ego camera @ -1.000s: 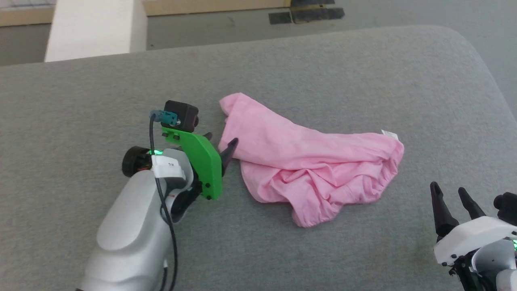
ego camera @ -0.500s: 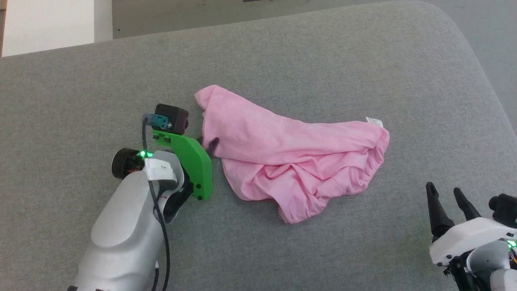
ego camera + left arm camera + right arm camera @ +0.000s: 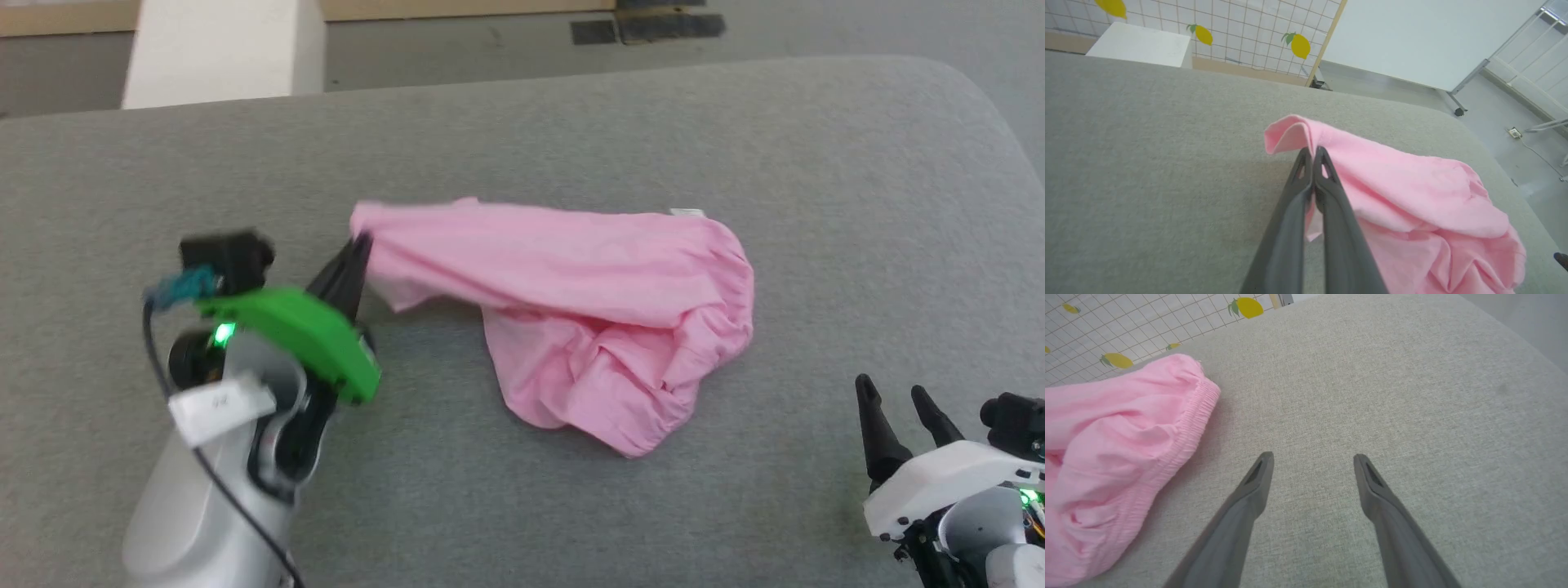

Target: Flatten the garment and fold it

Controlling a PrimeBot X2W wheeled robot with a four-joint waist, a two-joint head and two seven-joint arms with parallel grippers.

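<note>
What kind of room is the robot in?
Probably a robot test room, not a home: a grey padded surface holding the garment, a lemon-print screen, and a white board on wheels.

Rt wrist view: garment [image 3: 1106,437] cut off at left edge. Head view: its label [image 3: 686,213] too small to read; left gripper [image 3: 357,247] at garment's end blurred.
</note>
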